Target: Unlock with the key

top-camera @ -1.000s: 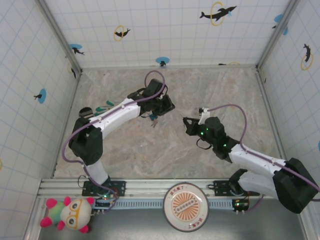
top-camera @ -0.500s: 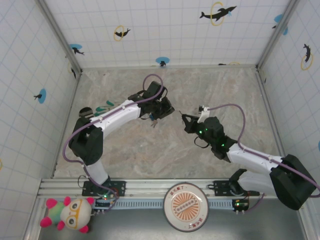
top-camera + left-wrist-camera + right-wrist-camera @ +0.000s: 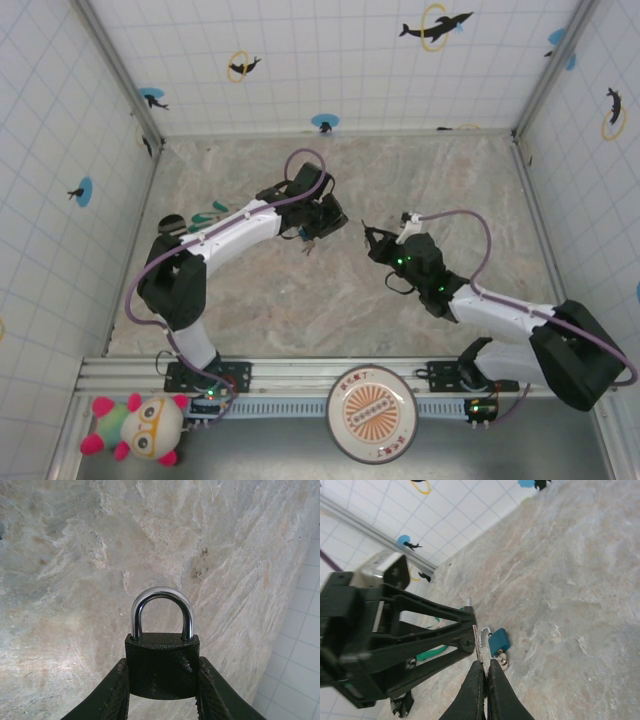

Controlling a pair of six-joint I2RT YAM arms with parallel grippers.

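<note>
A black padlock [image 3: 162, 665] with a silver shackle [image 3: 161, 597] is clamped upright in my left gripper [image 3: 162, 672], above the marble floor. From above, that left gripper [image 3: 336, 221] hangs near the middle of the table. My right gripper [image 3: 485, 664] is shut on the key [image 3: 478, 641], whose thin blade sticks out edge-on toward the tip of the left gripper [image 3: 466, 632]. The blade's tip is still a little short of that tip; I cannot tell whether it touches the lock. In the top view the right gripper [image 3: 371, 238] faces the left one across a small gap.
A small blue padlock [image 3: 499, 640] with a silvery piece lies on the floor below the grippers, also seen from above as the blue padlock [image 3: 304, 238]. Teal-green strips [image 3: 206, 214] lie at the left wall. Tiled walls enclose the table.
My right gripper has barely moved with the key, and the gap to the left gripper is about the same. The left gripper still holds the padlock in nearly the same place.
</note>
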